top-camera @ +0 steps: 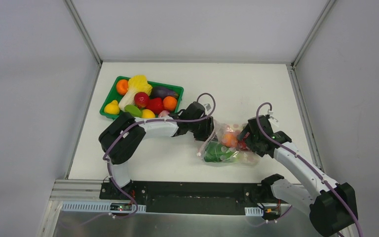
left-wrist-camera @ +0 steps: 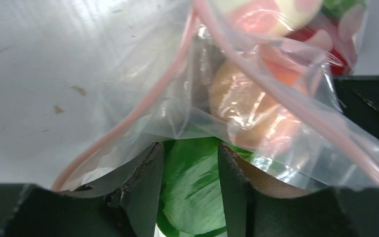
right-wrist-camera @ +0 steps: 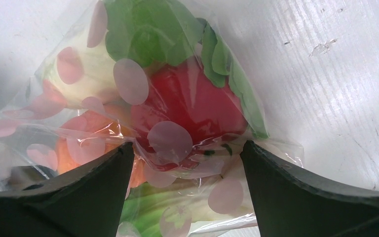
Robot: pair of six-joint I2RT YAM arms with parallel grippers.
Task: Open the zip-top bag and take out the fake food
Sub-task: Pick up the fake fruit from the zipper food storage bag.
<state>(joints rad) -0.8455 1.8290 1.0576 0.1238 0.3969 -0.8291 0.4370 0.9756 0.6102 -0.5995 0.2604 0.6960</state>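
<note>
Top external view had the desk point(top-camera: 256, 84) carrying the zip-top bag point(top-camera: 227, 148) just right of centre, fake food point(top-camera: 230, 139) bunched inside. Wide open, the right gripper point(right-wrist-camera: 187, 148) sat astride the bag's red piece point(right-wrist-camera: 192, 103). The left gripper point(left-wrist-camera: 190, 148) was half-parted by the pink zip strip point(left-wrist-camera: 143, 106), and I couldn't tell whether it had a grip.

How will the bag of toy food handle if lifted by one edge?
Probably floppy: the bag film is creased and slumped around its load. The toy food inside looks loose, so weight would likely shift. The glossy film may slip; the pink zip strip looks the firmer hold.
</note>
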